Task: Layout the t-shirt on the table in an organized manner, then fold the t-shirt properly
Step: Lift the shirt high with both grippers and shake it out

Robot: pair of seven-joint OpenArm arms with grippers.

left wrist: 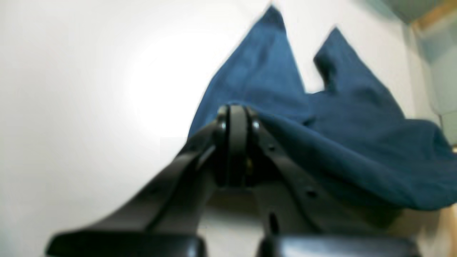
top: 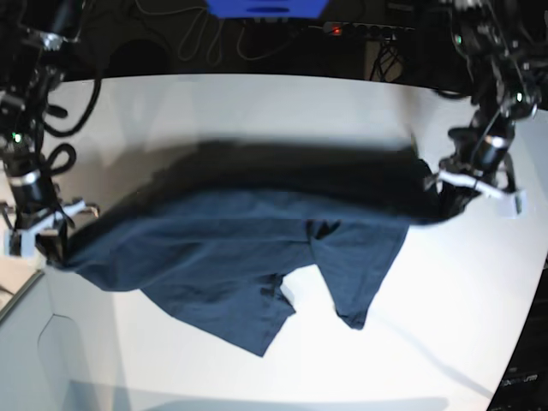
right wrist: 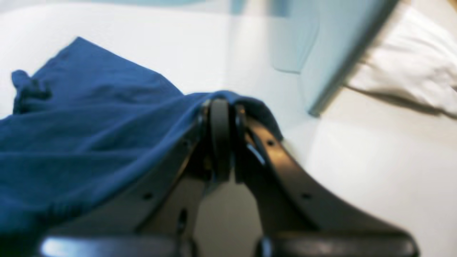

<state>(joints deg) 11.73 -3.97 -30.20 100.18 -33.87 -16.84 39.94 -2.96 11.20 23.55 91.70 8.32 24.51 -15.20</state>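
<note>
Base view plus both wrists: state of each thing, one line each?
t-shirt: stretched between both grippers, lifted, lower part draping toward the table, not folded.
left gripper: shut on the t-shirt's edge.
right gripper: shut on the t-shirt's edge.
table: white, shirt hanging over it.

t-shirt [left wrist: 357,142] cut off at right edge, blurred; pinched hem hidden inside jaws
</note>
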